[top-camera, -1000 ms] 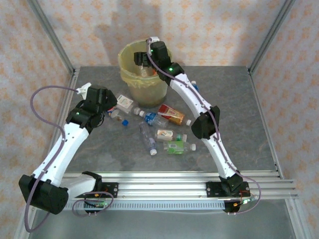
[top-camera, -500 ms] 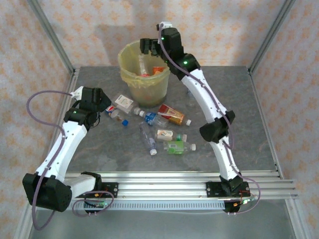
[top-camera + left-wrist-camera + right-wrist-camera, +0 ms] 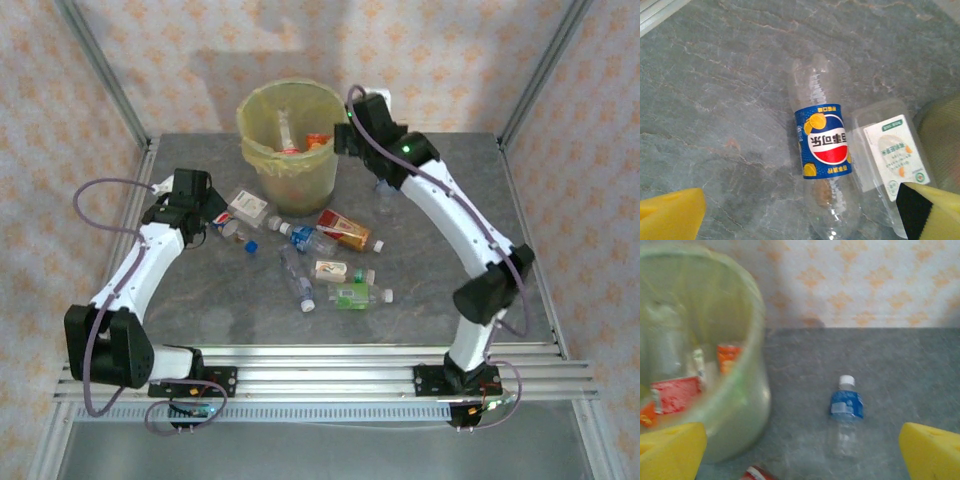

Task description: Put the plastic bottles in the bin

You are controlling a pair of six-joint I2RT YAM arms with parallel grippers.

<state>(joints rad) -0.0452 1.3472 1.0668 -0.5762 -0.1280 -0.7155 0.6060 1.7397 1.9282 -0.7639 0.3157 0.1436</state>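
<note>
Behind, patterned wallpaper (image 3: pixel 450 50) backs the grey table (image 3: pixel 230 295).

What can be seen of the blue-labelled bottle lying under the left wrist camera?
The blue-labelled bottle is thin clear plastic and looks empty. Its blue wrap label carries a red, white and blue roundel and orange fruit pictures. It lies on its side on the grey marbled table. One end runs out of the picture, so no cap shows. Along one side it appears to touch a flatter clear bottle with a white label. Nothing grips it.
</note>
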